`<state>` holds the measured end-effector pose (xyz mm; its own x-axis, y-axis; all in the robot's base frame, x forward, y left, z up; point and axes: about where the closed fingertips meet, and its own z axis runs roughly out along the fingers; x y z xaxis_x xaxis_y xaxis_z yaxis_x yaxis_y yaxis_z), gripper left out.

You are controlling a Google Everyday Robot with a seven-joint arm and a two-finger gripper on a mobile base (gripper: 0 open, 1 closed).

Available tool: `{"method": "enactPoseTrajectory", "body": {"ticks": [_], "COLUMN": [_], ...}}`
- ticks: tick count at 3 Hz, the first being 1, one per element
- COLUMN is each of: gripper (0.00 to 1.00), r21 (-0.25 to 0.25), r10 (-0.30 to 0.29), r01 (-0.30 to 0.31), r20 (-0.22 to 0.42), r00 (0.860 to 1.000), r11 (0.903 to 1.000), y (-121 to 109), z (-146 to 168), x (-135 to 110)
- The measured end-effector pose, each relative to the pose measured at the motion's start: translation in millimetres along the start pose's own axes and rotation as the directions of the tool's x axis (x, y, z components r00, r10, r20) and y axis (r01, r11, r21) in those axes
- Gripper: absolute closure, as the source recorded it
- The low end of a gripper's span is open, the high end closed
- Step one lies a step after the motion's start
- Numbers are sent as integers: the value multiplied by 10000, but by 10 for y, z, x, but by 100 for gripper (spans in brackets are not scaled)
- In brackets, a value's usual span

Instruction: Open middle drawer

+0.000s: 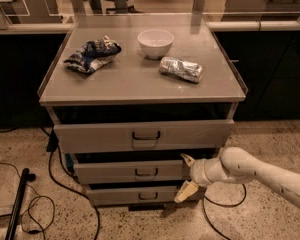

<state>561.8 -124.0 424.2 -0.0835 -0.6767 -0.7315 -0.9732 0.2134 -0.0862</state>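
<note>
A grey metal cabinet with three stacked drawers fills the centre of the frame. The middle drawer (110,173) sits in the lower centre, between the tall top drawer (100,136) and the narrow bottom drawer (120,195). Its small dark loop handle (146,172) is centred on its front.

A white robot arm (260,171) reaches in from the lower right. The gripper (186,175) is at the right end of the middle drawer's front, well to the right of the handle. Its two pale fingers are spread wide, one up and one down, and they hold nothing.

We judge the task barely begun. A dark gap shows above the middle drawer, but we see none of its inside, so it looks shut or nearly so. The handle is untouched. What is left is to bring the gripper across to the handle, close on it and pull the drawer out.

On the tabletop (135,86) lie a crumpled blue snack bag (92,56) at the left, a white bowl (156,42) in the middle and a silver foil packet (181,69) at the right. Black cables (50,184) trail over the speckled floor at the lower left. The top drawer's front hangs just above the middle one and may crowd the upper finger.
</note>
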Motion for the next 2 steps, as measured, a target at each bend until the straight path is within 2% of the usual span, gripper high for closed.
{"method": "enactPoseTrajectory", "body": {"ticks": [1, 2], "gripper": [18, 42], "r21": [-6, -7], "r10": [9, 9], "r01": [-9, -9], "r20": [-13, -13], "r00": [10000, 10000], "r11": [10000, 10000], "y": [2, 2], "z": [1, 1], "x": [6, 6]}}
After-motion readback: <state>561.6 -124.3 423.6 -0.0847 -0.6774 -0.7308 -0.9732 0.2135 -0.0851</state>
